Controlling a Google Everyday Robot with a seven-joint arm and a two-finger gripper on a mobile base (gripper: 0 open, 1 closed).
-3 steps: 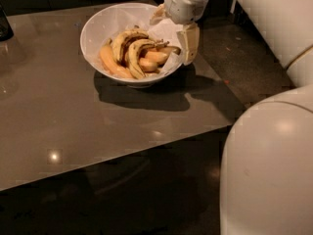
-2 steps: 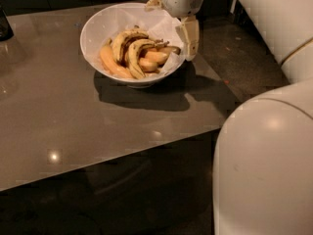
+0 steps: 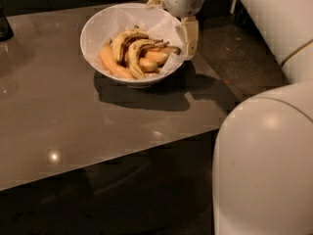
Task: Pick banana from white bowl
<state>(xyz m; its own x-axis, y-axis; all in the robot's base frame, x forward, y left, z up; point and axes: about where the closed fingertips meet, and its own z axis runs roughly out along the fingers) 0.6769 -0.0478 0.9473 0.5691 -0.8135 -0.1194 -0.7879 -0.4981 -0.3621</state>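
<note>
The white bowl (image 3: 100,26) stands on the far part of the table and holds several bananas. The banana (image 3: 132,58), slim, curved and pale yellow with a dark edge, lies in the middle of the pile. Plumper orange-yellow bananas (image 3: 111,62) lie beside and under it. My gripper (image 3: 172,17) hangs at the bowl's far right rim, open and empty. One finger (image 3: 190,34) is outside the right rim, the other (image 3: 155,0) is behind the far rim. It touches no banana.
The grey glossy table (image 3: 73,116) has its front edge low in the view and its right edge just past the bowl. A dark object (image 3: 4,26) stands at the far left. My white arm (image 3: 264,155) fills the right foreground.
The gripper has moved a little up and toward the far rim of the bowl. The bowl and bananas have not moved.
</note>
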